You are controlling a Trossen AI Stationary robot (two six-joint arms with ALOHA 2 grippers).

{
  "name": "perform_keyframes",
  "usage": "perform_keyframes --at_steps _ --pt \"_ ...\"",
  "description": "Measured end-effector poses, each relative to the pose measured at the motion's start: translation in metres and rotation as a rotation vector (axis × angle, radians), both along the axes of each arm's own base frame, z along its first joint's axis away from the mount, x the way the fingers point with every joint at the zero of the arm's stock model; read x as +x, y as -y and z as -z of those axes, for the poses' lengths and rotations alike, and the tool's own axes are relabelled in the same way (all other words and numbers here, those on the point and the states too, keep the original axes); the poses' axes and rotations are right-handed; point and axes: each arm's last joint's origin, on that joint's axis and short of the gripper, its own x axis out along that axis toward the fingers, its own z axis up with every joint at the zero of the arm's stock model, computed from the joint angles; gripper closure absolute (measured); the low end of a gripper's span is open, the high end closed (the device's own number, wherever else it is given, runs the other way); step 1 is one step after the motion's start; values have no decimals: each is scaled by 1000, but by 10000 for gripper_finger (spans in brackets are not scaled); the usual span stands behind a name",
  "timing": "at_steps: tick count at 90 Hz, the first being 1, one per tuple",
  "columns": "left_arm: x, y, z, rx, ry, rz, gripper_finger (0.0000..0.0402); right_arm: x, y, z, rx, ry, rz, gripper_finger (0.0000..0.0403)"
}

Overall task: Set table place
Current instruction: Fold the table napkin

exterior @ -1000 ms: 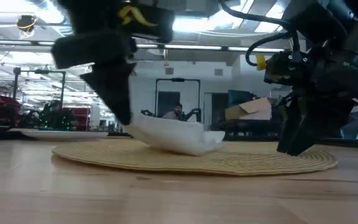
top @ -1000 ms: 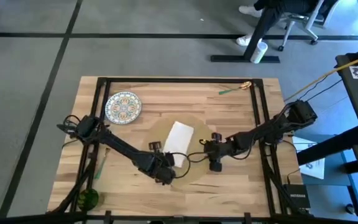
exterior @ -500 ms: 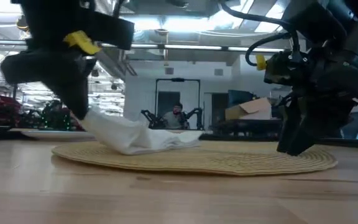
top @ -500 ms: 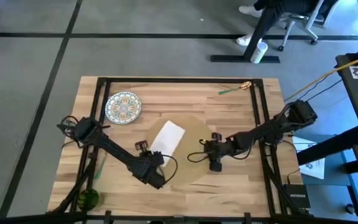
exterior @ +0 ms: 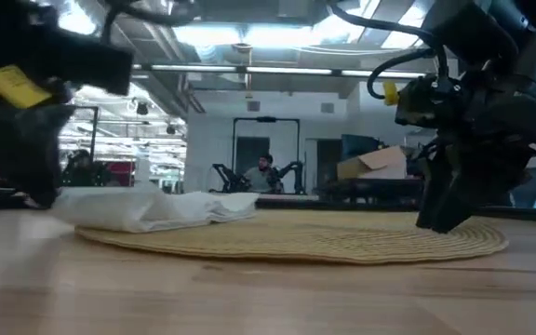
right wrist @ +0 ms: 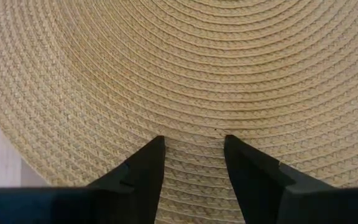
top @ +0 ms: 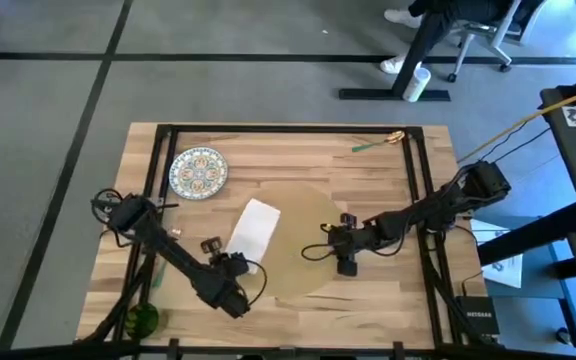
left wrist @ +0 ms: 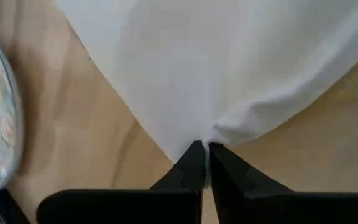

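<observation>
A round tan placemat (top: 303,245) lies in the middle of the wooden table (top: 388,290). A white napkin (top: 251,228) lies flat across the mat's left edge, partly on the mat and partly on the bare wood. My left gripper (top: 234,264) is just near of the napkin, low over the table and shut on it. My right gripper (top: 340,250) stands open on the mat's right part, woven mat (right wrist: 179,68) showing between its fingers. My left gripper pinches the napkin's near corner (left wrist: 213,134) between its two shut fingers. They come at it low, from the table's near-left side. The corner is bunched at the fingertips, and the rest of the napkin (exterior: 156,207) lies slack on mat and table. My right gripper points steeply down onto the placemat near its right edge (exterior: 463,240). Its two spread fingertips (right wrist: 145,168) seem to rest on the mat's top surface, nothing pinched between them. The mat lies flat on the table.
A small patterned plate (top: 198,172) sits at the far left of the table. A green-handled utensil (top: 373,143) lies at the far right edge, and a green object (top: 138,320) is at the near left corner. Bare wood shows right of the mat.
My left gripper has gone toward the table's left and near edges and come down, dragging the napkin from the mat's middle to its left edge. The napkin's raised end has sunk, and it now lies flatter. My right gripper has kept still on the mat.
</observation>
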Motion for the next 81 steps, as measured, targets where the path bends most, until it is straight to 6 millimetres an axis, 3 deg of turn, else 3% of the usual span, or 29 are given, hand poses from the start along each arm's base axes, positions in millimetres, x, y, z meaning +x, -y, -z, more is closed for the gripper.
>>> perform_keyframes --at_steps 26,81 --pt "-26 21 14 -37 76 -42 401 0 0 0 9 -2 14 249" --pt "-74 60 14 -109 134 -108 401 0 -1 0 25 -7 12 249"
